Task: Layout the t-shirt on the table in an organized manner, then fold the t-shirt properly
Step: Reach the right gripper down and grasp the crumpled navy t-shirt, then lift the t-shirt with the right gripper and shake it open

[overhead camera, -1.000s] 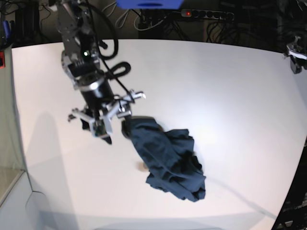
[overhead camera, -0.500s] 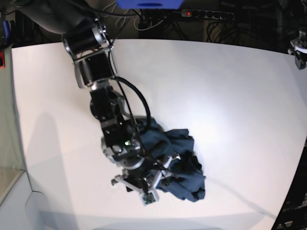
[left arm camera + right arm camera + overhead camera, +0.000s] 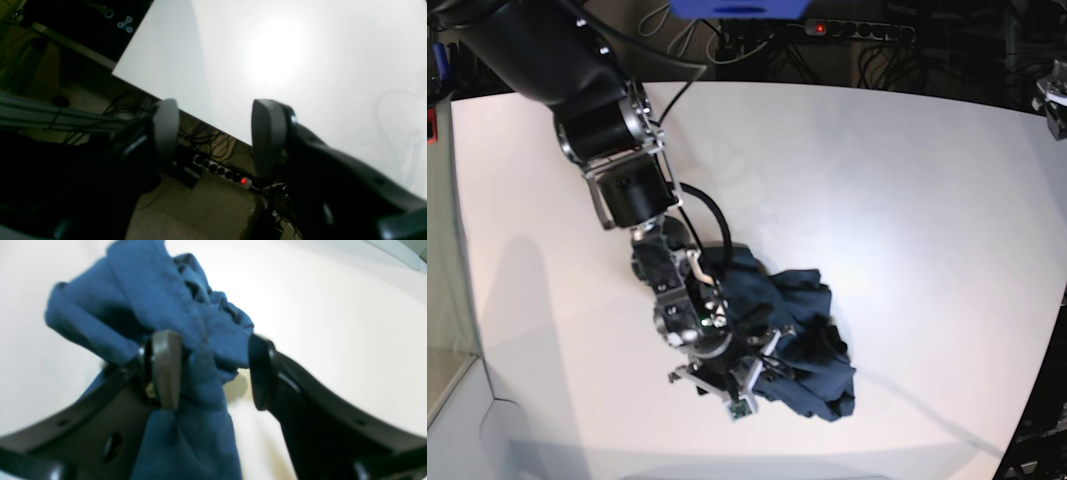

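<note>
Reaching down from the far left of the bench (image 3: pixel 907 180), the right claw (image 3: pixel 727 385) has swung in a second onto the near edge of the crumpled t-shirt (image 3: pixel 812 345), so laying out has barely begun.

Right wrist view: jaws apart, straddling a bunched navy fold, not clamped.

Left wrist view: left claw (image 3: pixel 213 136) open, empty, at the bench's edge.

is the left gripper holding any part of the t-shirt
No. In the left wrist view the left gripper has open jaws with only bare table and cables behind them, no cloth.
</note>
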You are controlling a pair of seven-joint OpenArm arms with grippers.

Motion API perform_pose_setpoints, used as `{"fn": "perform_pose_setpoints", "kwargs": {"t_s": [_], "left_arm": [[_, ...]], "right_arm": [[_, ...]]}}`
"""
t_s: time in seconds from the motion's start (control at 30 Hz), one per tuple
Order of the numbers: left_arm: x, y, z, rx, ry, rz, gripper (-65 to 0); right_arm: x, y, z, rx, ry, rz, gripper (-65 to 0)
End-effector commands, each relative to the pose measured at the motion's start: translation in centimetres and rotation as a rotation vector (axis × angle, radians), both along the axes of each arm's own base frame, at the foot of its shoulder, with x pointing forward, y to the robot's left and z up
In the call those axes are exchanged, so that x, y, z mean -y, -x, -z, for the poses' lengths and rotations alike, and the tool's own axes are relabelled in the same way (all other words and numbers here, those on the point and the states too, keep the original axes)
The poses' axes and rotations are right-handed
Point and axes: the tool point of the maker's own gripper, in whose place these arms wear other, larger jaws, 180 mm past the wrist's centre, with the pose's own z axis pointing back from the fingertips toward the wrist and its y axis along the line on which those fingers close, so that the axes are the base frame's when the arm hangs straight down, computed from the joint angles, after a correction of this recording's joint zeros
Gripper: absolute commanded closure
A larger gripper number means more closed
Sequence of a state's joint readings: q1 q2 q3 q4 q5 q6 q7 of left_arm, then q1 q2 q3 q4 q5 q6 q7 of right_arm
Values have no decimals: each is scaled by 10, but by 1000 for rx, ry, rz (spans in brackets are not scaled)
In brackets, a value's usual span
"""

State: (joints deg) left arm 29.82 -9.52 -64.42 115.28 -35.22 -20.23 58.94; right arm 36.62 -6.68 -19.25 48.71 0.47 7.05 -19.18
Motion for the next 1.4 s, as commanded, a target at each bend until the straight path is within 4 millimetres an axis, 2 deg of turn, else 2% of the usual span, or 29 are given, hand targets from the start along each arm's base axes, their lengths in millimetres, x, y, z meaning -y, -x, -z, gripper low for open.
{"fn": "perform_pose_setpoints", "kwargs": {"t_s": [0.0, 0.1, 0.3, 0.47, 0.53, 0.57, 0.67, 0.8, 0.93, 1.07, 1.37], "left_arm": [[-3, -1, -10, 21, -29, 8, -344], [-3, -2, -10, 23, -30, 8, -344], [-3, -4, -11, 29, -29, 8, -343], [-3, -4, -12, 32, -30, 8, -343], [-4, -4, -12, 33, -31, 8, -343], [-4, -5, -12, 35, -31, 8, -343], [-4, -5, -12, 36, -32, 8, -343], [-4, -5, -12, 37, -31, 9, -343], [-4, -5, -13, 40, -32, 9, -343], [-3, -13, -16, 65, -29, 8, -343], [-3, -22, -20, 87, -31, 17, -343]], "right_arm": [[-7, -14, -32, 79, -31, -6, -327], [-7, -13, -29, 74, -33, -6, -325], [-10, 2, -6, 21, -61, -4, -325], [-12, 5, -2, 1, -97, -1, -307], [-12, 5, -2, 1, -97, -1, -249], [-12, 5, -2, 1, -97, -1, -198], [-12, 4, -6, 7, -96, -1, 0], [-12, 2, -12, 20, -97, -2, 0], [-13, 5, -48, 87, -109, -12, 0], [-15, 15, -122, 221, -137, -30, 0], [-5, 51, -241, 458, -166, -53, 0]]}}
